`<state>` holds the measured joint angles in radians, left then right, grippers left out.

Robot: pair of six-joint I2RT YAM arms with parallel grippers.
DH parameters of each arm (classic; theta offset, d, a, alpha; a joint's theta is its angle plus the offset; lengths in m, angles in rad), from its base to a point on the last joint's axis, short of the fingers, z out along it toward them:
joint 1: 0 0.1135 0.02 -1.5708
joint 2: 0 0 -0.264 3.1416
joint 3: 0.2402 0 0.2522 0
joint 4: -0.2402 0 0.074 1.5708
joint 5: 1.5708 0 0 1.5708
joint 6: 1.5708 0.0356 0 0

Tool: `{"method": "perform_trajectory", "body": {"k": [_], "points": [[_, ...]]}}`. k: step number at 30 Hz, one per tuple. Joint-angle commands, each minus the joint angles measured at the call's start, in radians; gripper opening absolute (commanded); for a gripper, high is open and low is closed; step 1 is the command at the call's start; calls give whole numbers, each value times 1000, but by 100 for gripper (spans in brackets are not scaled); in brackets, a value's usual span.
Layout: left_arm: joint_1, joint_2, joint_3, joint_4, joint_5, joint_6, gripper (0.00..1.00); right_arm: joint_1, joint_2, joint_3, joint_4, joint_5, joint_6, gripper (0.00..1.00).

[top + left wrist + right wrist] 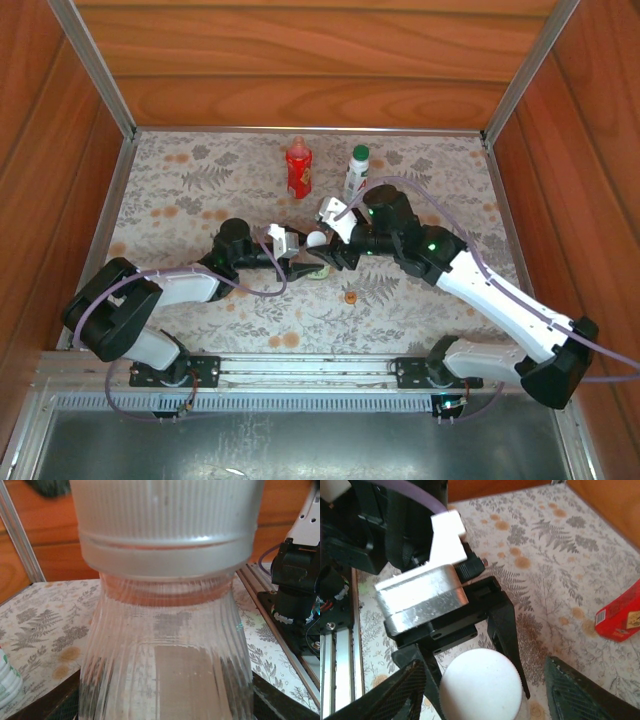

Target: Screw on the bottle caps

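Two stand by the counter's far edge, red bottle and white bottle, with open room leftward. Left jaws clamp the clear bottle mid-counter; right jaws stand apart, flanking its white cap. From above, an orange cap lies nearby.

Clear bottle: ribbed, upright mid-worktop, with a ribbed white cap sitting on its neck; can't tell how tight. Red bottle: upright at the far side. White bottle: upright just right of the red one, not touching, green cap on top. Small orange cap: loose on the worktop, nearer than the clear bottle.
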<state>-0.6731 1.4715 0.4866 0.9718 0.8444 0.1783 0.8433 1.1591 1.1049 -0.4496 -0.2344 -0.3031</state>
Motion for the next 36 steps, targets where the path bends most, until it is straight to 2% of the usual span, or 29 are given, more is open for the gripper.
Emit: {"method": "perform_trajectory", "body": {"k": [1, 8, 10, 12, 15, 17, 18, 24, 28, 32, 36], "points": [[2, -6, 21, 5, 35, -7, 60, -1, 13, 15, -12, 15, -4, 61], [3, 4, 30, 0, 38, -10, 60, -2, 19, 3, -4, -8, 7, 34], [3, 6, 32, -1, 38, -12, 62, -3, 16, -5, 10, -7, 21, 33], [3, 6, 32, -2, 28, -13, 70, -3, 11, -16, 29, 10, 35, 31], [2, -7, 28, -2, -8, -19, 89, -8, 2, -32, 45, 105, 68, 28], [2, -26, 15, -2, -53, -26, 98, -29, -13, -54, 55, 186, 98, 28], [3, -35, 7, -2, -80, -28, 100, -44, -22, -66, 59, 202, 110, 28], [-15, -60, -21, -1, -308, -50, 100, -176, -69, -124, 99, 319, 210, 28], [-47, -54, -19, 1, -449, -51, 100, -302, -49, -113, 100, 404, 264, 28], [-76, -34, -3, 4, -583, -65, 100, -441, 6, -80, 129, 379, 296, 28], [-92, -6, 15, 6, -625, -75, 100, -550, 102, -21, 165, 324, 303, 28]]}}
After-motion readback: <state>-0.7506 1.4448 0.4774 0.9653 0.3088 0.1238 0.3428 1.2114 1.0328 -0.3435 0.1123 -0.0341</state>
